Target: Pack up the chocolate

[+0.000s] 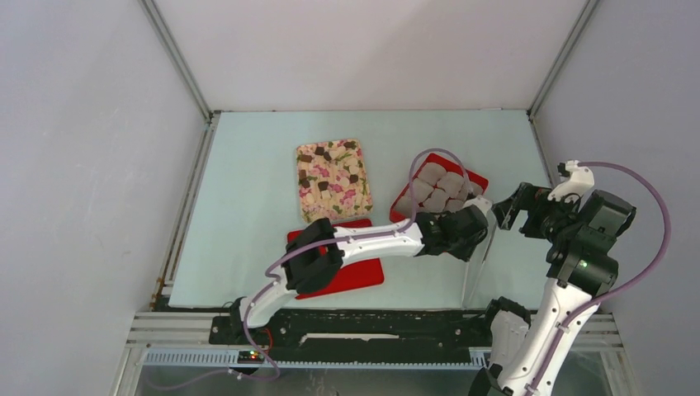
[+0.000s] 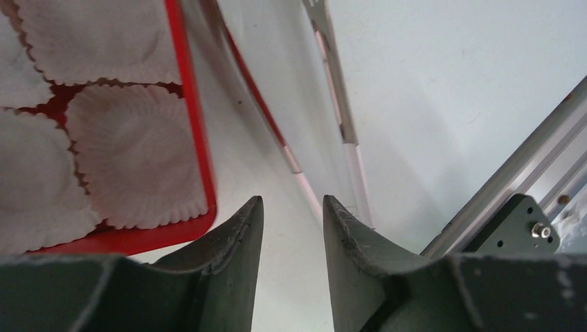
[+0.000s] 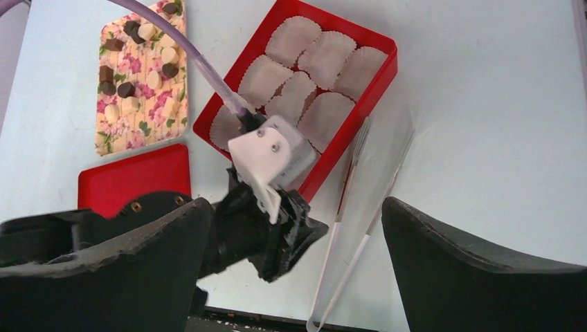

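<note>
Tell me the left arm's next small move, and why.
Probably close the left pincer on the metal tongs beside the red tray: they run under one of its parted jaws, nothing is held, and the small chocolate lumps lie unpacked on the floral cloth.

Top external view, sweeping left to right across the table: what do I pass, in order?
Floral cloth carrying the chocolate → red tray of paper cups → right gripper. The red lid is left out, since it spans the same stretch as the cloth.
</note>
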Robot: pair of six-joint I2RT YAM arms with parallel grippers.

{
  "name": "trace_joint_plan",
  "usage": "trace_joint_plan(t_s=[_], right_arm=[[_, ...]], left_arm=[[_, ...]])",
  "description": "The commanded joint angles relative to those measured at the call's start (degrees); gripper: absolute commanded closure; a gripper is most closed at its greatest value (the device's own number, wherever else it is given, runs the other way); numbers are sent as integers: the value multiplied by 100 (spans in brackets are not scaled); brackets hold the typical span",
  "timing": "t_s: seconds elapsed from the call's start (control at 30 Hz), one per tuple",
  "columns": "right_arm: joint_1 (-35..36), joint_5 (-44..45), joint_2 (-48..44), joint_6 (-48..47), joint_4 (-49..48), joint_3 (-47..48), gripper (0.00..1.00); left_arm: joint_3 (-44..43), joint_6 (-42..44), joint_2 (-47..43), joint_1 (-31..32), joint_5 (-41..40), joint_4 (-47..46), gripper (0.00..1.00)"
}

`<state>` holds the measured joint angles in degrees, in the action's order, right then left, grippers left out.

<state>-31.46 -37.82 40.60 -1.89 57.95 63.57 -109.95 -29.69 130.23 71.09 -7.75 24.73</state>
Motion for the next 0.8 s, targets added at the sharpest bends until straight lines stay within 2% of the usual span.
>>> trace_joint_plan(t_s=[0.0, 0.13, 0.5, 0.67, 0.77], right_arm=[[172, 106, -25, 332, -264, 19, 4], [204, 82, -60, 405, -302, 24, 4], [202, 135, 78, 514, -441, 15, 5], [211, 24, 195, 703, -630, 16, 6], [211, -14, 220, 740, -688, 13, 6]], left_arm=[[-738, -590, 210, 168, -696, 165, 56], [-862, -957, 475, 184, -971, 290, 51], [-1230, -1347, 917, 326, -1540, 563, 55], [-1109, -1406, 884, 260, -1304, 454, 60], [-926, -1425, 831, 202, -1082, 315, 72]])
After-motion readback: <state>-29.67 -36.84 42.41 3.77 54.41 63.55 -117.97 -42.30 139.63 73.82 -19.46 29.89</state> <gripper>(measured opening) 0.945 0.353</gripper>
